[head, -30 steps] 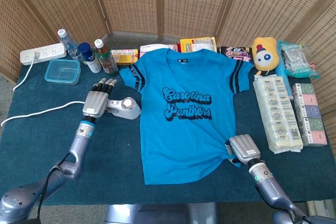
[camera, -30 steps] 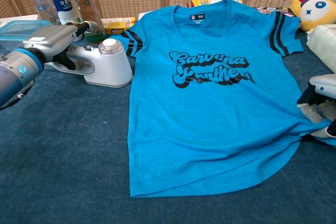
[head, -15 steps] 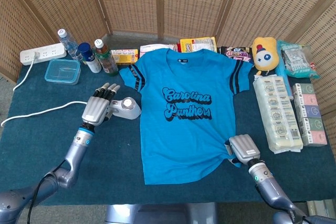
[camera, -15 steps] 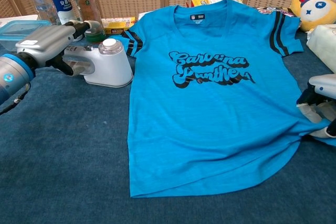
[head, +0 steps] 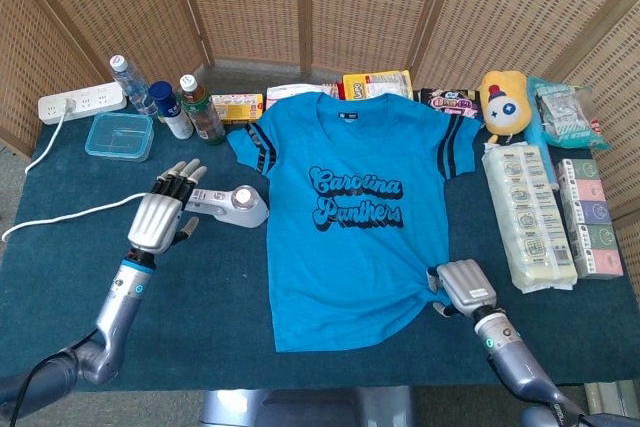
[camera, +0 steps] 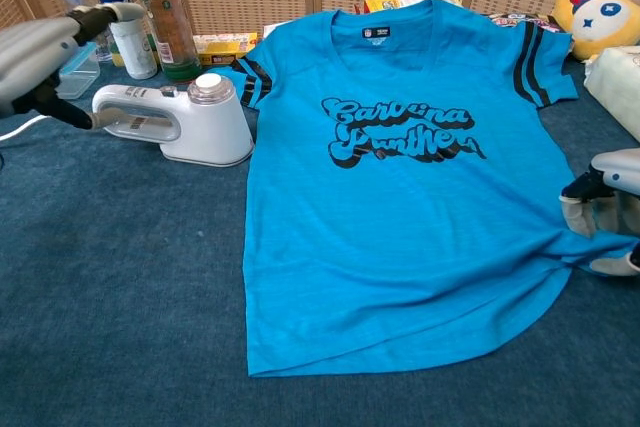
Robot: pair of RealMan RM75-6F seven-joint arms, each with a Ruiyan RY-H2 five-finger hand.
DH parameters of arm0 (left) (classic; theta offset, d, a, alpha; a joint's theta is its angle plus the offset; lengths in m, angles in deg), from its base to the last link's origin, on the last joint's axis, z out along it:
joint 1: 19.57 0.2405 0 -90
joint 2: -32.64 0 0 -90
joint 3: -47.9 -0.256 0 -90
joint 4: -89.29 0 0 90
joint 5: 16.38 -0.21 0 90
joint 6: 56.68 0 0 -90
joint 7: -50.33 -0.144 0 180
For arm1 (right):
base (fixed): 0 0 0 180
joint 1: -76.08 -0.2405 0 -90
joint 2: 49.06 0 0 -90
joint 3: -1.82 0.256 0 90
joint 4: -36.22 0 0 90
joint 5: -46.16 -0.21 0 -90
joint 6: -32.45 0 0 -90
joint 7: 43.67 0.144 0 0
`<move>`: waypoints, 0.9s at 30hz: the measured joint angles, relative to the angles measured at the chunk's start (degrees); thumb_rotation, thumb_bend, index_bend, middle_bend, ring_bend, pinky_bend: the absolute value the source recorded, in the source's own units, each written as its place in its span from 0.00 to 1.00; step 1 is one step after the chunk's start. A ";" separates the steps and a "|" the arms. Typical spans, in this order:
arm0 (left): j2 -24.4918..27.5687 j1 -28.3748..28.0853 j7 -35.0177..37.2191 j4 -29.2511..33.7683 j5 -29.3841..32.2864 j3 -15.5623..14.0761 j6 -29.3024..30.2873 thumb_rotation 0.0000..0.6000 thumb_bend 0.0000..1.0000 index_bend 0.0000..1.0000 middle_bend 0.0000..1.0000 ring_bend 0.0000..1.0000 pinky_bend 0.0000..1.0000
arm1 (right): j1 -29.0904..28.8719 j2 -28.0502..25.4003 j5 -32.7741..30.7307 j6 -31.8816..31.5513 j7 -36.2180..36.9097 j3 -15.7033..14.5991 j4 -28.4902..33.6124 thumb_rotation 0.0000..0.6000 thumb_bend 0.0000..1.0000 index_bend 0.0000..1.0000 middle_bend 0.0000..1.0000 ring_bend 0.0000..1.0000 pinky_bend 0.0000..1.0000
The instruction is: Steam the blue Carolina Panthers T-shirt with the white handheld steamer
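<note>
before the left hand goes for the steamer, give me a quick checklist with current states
1. Left hand free, fingers apart: ok.
2. Left hand on steamer handle: not ok, it sits beside it.
3. Steamer resting on table, handle toward the left hand: ok.
4. T-shirt spread flat: mostly ok, hem bunched by the right hand.
5. Right hand's grip on the hem: cannot tell.
6. Steamer cord: in view; power: cannot tell.
</note>
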 measured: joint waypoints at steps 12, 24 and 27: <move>9.30 7.25 0.76 15.31 0.30 -0.10 6.98 1.00 0.30 0.00 0.04 0.00 0.12 | 1.03 -2.98 0.87 -2.42 -0.22 -0.38 3.73 1.00 0.24 0.26 0.30 0.28 0.31; 20.45 12.54 -2.22 30.58 4.66 -1.06 5.81 1.00 0.31 0.00 0.04 0.00 0.12 | 3.07 -6.73 3.93 -4.42 4.37 -1.24 6.05 1.00 0.25 0.22 0.28 0.27 0.31; 23.13 15.04 -1.79 32.76 4.81 -2.05 6.67 1.00 0.31 0.01 0.05 0.00 0.12 | 3.85 -7.23 5.60 -5.82 7.02 -1.05 6.11 1.00 0.25 0.24 0.30 0.29 0.32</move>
